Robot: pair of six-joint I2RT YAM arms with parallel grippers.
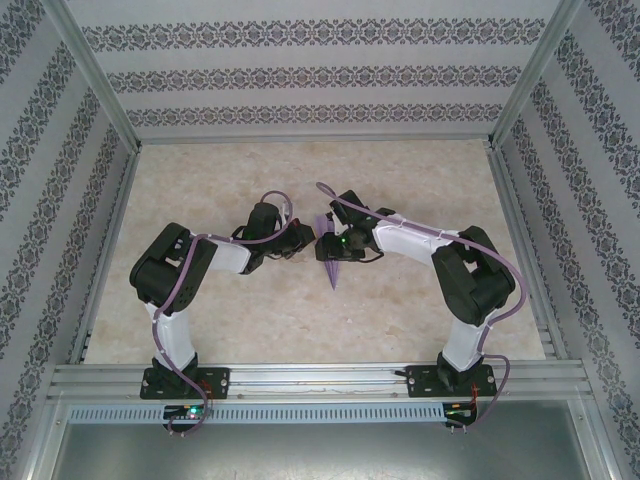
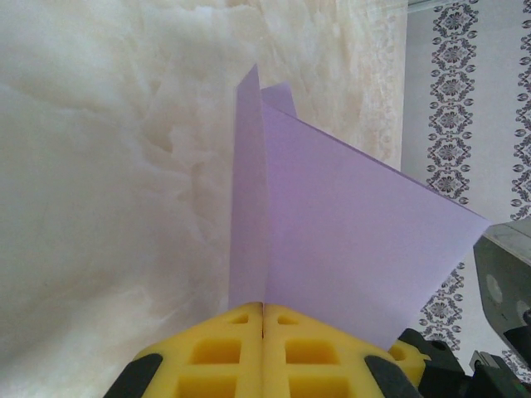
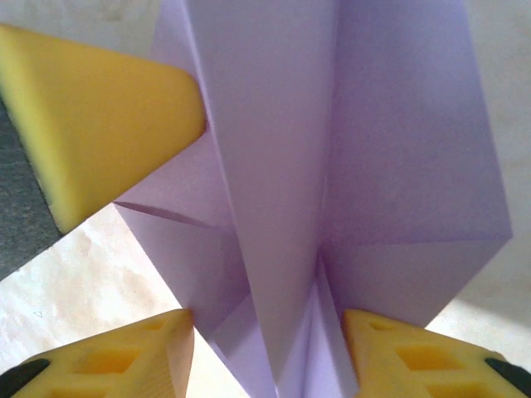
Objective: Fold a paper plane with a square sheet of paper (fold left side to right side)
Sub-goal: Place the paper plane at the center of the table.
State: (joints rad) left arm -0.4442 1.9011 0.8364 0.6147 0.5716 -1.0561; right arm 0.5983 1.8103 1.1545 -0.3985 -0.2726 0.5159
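Note:
The light-purple sheet of paper [image 1: 333,270] is folded into a slim, pointed plane shape and held upright above the middle of the table, tip toward the near edge. My left gripper [image 1: 309,238] comes in from the left and is shut on a creased edge of the paper [image 2: 332,232], yellow pads [image 2: 224,348] pressed together. My right gripper [image 1: 329,246] comes in from the right. Its two yellow fingers [image 3: 415,348] stand apart on either side of the paper's lengthwise folds [image 3: 282,166], close to the outer flaps. A yellow pad of the left gripper [image 3: 99,124] lies against the paper in the right wrist view.
The marbled beige tabletop [image 1: 300,180] lies under both arms. Patterned walls and metal frame rails [image 1: 100,90] close in the left, right and back sides. Thin purple cables [image 1: 420,232] run along both arms.

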